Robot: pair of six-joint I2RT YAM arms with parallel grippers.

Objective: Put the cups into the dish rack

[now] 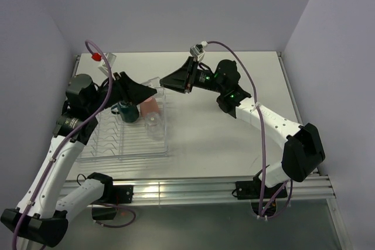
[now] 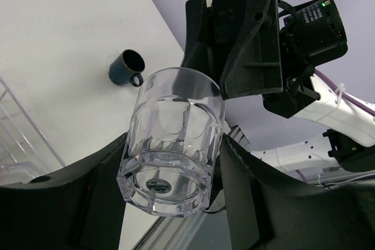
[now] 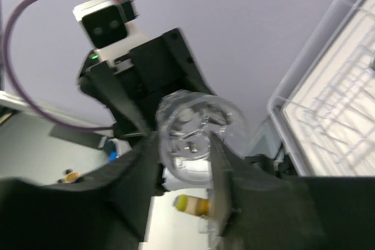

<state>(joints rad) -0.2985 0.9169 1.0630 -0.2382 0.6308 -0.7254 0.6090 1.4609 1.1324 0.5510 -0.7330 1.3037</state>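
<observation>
While both grippers meet above the far right corner of the rack (image 1: pixel 129 156), one clear glass (image 2: pixel 173 139) sits between them, its long axis running gripper to gripper. Left gripper (image 1: pixel 151 91): fingers closed on the base end. Right gripper (image 1: pixel 170 80): fingers flank the rim end, though blur leaves it uncertain whether they are clamped on it. Rack lies below, on the left arm's side, so left is nearer for placing.
</observation>
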